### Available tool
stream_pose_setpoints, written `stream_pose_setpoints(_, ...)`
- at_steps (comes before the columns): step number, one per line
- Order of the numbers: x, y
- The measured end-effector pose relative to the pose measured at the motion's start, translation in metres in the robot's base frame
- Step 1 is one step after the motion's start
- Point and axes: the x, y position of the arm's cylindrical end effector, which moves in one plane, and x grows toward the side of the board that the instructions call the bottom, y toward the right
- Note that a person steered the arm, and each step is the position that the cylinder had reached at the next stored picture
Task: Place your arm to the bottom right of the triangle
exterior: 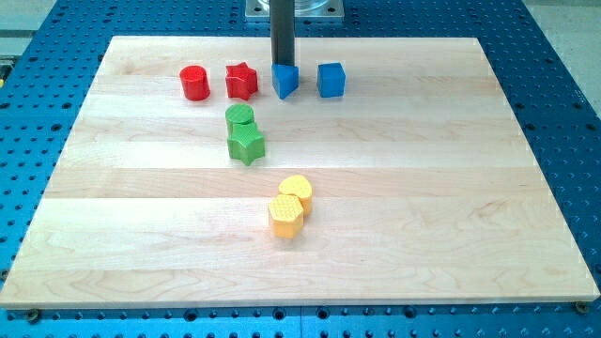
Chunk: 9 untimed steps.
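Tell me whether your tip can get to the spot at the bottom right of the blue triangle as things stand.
Probably yes. My tip sits right behind the blue triangle, toward the view's top. The board between the triangle and the blue cube looks bare, so swinging round the triangle's right side seems open, though that gap is narrow.

8 blocks on the worktop [470,235]: 2 red (cylinder [194,84], star [241,82]), 2 blue (triangle [285,81], cube [331,80]), 2 green (cylinder [240,117], star [246,145]), 2 yellow (heart [297,191], hexagon [285,217])
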Motion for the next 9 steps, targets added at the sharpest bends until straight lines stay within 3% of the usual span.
stream_pose_setpoints(2, -0.007, 0.023)
stream_pose_setpoints(3, -0.049, 0.070)
stream_pose_setpoints(4, -0.050, 0.155)
stream_pose_setpoints(5, -0.012, 0.197)
stream_pose_setpoints(6, 0.025, 0.180)
stream_pose_setpoints(9, 0.040, 0.161)
